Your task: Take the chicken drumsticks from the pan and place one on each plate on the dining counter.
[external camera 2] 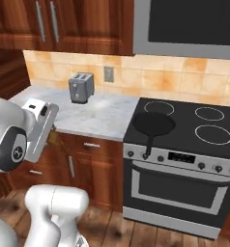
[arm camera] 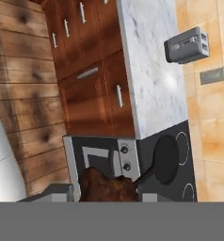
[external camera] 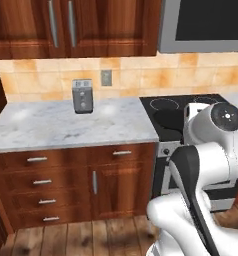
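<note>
Brown glossy chicken drumstick (arm camera: 107, 187) pinched between narrowed gripper (arm camera: 104, 197) jaws, up over oven front; black pan (external camera 2: 152, 124) sits on stovetop (external camera 2: 187, 126) front-left burner, silver toaster (external camera 2: 81, 87) back on marble worktop (external camera 2: 90, 116).

White arm folded upright; gripper (arm camera: 107, 193) on brown piece

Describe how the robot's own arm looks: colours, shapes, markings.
The arm is built of glossy white, rounded shells with dark, near-black bands at the joints. A round joint cap is grey-white with a dark rim and small dots. In the right base view a flat pale grey link juts from a rounded white elbow.
</note>
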Available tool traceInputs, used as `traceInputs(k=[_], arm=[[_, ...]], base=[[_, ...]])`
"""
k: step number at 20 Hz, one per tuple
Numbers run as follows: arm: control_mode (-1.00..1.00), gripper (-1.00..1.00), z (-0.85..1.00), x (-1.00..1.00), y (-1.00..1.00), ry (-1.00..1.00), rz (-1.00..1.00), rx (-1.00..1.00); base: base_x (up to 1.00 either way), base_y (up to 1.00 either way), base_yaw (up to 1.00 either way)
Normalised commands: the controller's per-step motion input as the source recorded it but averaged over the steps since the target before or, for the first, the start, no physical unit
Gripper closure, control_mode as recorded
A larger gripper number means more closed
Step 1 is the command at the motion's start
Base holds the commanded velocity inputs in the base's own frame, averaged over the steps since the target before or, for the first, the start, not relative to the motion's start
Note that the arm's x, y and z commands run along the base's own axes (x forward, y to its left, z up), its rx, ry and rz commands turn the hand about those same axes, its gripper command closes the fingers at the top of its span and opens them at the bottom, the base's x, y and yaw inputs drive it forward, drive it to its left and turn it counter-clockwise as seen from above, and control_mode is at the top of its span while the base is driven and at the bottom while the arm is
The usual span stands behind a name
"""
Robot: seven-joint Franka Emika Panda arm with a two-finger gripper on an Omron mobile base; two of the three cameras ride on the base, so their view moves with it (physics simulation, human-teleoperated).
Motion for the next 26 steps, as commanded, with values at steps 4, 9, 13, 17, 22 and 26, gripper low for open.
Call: traceInputs(k=[4, 9, 13, 17, 22, 26], arm=[[1.00, 1.00, 0.00, 0.00, 0.00, 0.00, 0.00, 0.00], [1.00, 1.00, 0.00, 0.00, 0.00, 0.00, 0.00, 0.00], [1.00, 1.00, 0.00, 0.00, 0.00, 0.00, 0.00, 0.00], [1.00, 1.00, 0.00, 0.00, 0.00, 0.00, 0.00, 0.00], [1.00, 1.00, 0.00, 0.00, 0.00, 0.00, 0.00, 0.00], [1.00, 1.00, 0.00, 0.00, 0.00, 0.00, 0.00, 0.00]], base=[[-1.00, 0.20, 0.17], [-1.00, 0.81, 0.18], [-1.00, 1.00, 0.19], [-1.00, 1.00, 0.19], [-1.00, 0.88, 0.16], [-1.00, 0.54, 0.16]])
